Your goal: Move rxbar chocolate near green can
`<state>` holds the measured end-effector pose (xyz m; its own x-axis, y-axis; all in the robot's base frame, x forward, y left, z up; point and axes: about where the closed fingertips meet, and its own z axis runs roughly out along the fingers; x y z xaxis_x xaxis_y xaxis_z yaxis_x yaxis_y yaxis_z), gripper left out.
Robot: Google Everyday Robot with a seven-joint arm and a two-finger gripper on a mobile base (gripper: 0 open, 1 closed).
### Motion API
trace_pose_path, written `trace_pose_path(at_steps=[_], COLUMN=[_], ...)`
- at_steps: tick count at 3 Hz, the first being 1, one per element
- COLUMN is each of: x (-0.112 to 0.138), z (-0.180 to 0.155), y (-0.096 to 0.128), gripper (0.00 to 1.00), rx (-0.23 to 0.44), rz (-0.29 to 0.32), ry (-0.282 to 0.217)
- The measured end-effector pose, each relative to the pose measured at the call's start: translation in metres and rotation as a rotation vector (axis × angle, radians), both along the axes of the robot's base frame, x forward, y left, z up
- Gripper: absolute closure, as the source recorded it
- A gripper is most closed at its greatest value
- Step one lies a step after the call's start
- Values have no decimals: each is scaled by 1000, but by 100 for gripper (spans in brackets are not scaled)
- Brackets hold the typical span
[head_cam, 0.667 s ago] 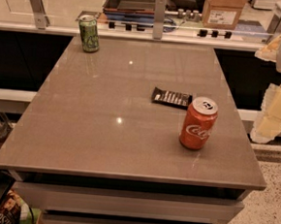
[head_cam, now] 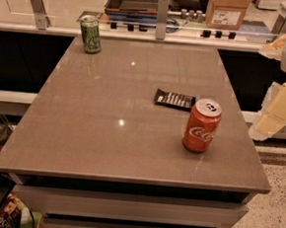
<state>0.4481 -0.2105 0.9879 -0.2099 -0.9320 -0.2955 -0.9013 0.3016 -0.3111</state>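
The rxbar chocolate (head_cam: 174,99) is a flat black bar with white lettering, lying on the grey table (head_cam: 102,132) right of centre. The green can (head_cam: 90,33) stands upright at the table's far left corner, far from the bar. My gripper (head_cam: 268,123) is at the end of the pale arm at the right edge of the view, off the table's right side and well right of the bar. It holds nothing that I can see.
A red Coca-Cola can (head_cam: 201,125) stands upright just in front and right of the bar, almost touching it. A counter with trays (head_cam: 134,4) and a cardboard box (head_cam: 227,11) runs behind the table. Bagged items (head_cam: 11,214) lie on the floor at lower left.
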Motion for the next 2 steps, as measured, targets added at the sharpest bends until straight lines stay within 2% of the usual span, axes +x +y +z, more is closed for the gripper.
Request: trace_pose_path(at_steps=[2], x=[48], z=[-17], y=[6], gripper=[0], rx=[243], rz=[-38], ry=[-138])
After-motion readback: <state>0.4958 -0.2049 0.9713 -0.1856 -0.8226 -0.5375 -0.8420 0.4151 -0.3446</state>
